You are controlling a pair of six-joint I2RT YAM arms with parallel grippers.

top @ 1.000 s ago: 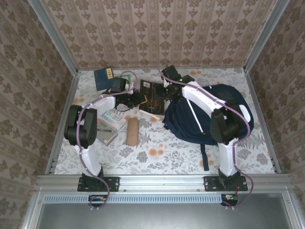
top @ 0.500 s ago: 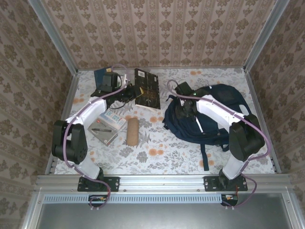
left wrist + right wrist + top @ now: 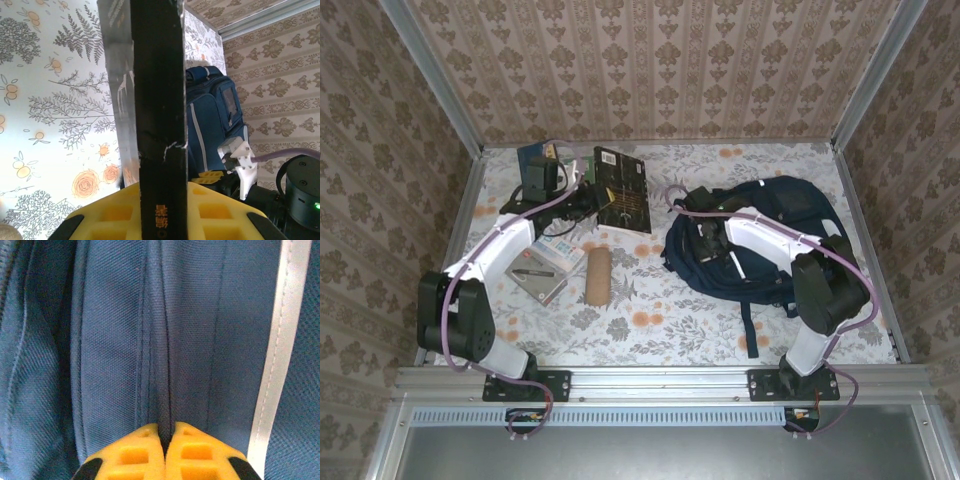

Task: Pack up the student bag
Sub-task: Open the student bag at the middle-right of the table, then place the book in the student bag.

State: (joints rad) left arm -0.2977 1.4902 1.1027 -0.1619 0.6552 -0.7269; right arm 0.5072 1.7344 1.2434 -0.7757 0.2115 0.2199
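Two grips: left gripper [image 3: 162, 210] clamps a black book [image 3: 157, 100], right gripper [image 3: 166, 432] seemingly pinches student bag [image 3: 115, 340] fabric.

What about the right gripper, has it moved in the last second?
Yes. The right gripper left the black book and swung right and nearer, onto the student bag, where it is shut on a fabric fold.

We see the flower-patterned tabletop [image 3: 650, 330] carrying the student bag [image 3: 775, 225] on the right, a brown roll [image 3: 598, 275] mid-table, flat packs [image 3: 542, 268] and a blue book [image 3: 532, 155] left.
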